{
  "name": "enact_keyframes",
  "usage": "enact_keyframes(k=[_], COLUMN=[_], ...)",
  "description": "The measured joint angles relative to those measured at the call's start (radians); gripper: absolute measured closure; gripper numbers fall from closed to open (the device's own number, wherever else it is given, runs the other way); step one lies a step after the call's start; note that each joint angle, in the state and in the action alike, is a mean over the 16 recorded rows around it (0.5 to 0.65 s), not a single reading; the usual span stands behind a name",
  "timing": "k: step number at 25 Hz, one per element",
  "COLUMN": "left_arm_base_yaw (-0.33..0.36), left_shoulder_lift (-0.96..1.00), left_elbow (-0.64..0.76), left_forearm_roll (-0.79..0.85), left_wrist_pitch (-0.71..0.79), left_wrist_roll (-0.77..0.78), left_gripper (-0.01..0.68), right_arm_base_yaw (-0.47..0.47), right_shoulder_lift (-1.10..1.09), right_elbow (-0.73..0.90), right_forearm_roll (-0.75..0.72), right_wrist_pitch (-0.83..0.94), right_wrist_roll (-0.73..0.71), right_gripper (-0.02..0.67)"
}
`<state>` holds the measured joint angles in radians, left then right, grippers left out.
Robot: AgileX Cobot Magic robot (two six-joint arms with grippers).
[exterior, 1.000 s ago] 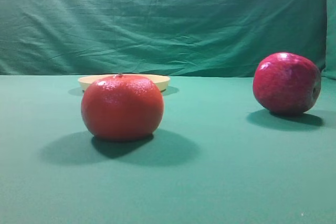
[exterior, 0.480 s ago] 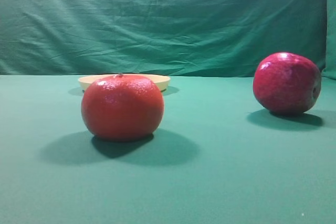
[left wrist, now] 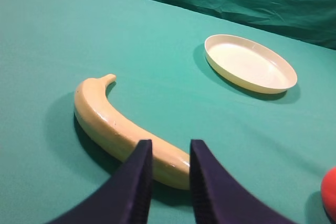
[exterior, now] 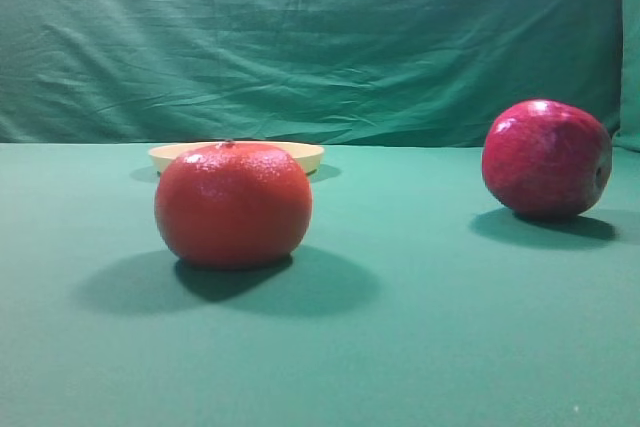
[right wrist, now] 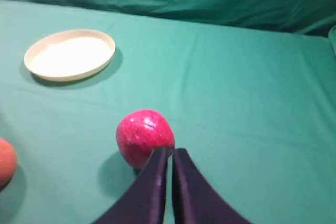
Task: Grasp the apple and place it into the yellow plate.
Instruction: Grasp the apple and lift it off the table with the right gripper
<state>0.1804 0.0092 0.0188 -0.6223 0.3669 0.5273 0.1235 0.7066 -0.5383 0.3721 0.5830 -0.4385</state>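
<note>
The apple (exterior: pixel 546 159), deep crimson-pink and glossy, rests on the green cloth at the right of the exterior view. In the right wrist view the apple (right wrist: pixel 144 137) lies just beyond my right gripper (right wrist: pixel 170 153), whose dark fingers are shut and empty, tips close to its near side. The yellow plate (exterior: pixel 306 154) stands empty at the back, partly hidden behind the orange-red fruit; it also shows in the right wrist view (right wrist: pixel 70 54) and the left wrist view (left wrist: pixel 250 63). My left gripper (left wrist: pixel 171 151) hovers with a narrow gap between its fingers, empty, above a banana.
An orange-red dimpled fruit (exterior: pixel 233 203) sits front left of centre in the exterior view. A yellow banana (left wrist: pixel 118 125) lies under the left gripper. A green cloth backdrop (exterior: pixel 320 37) closes the far side. Neither gripper shows in the exterior view.
</note>
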Motion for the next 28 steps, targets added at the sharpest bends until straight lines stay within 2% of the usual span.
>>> enact_keyframes(k=[5,10,13,22,25,28], left_arm_base_yaw=[0.0,0.0,0.0,0.0,0.0,0.0], left_shoulder_lift=[0.0,0.0,0.0,0.0,0.0,0.0], left_elbow=[0.0,0.0,0.0,0.0,0.0,0.0], left_forearm_roll=[0.0,0.0,0.0,0.0,0.0,0.0], left_wrist_pitch=[0.0,0.0,0.0,0.0,0.0,0.0], left_wrist_roll=[0.0,0.0,0.0,0.0,0.0,0.0], left_gripper=[0.516,0.516,0.516,0.516,0.516,0.516], right_arm_base_yaw=[0.001,0.019,0.039,0.098,0.107,0.109], right_shoulder_lift=[0.168,0.315,0.398,0.631,0.704,0.778], right_elbow=[-0.097,-0.18,-0.223,-0.328,-0.362,-0.396], right_forearm_roll=[0.038,0.082,0.109,0.135,0.137,0.138], right_wrist_pitch=[0.066,0.116,0.135,0.133,0.119,0.105], right_wrist_roll=[-0.097,-0.206,-0.26,-0.348,-0.356,-0.359], right_gripper=[0.637,0.563,0.477,0.134,0.052,0.001])
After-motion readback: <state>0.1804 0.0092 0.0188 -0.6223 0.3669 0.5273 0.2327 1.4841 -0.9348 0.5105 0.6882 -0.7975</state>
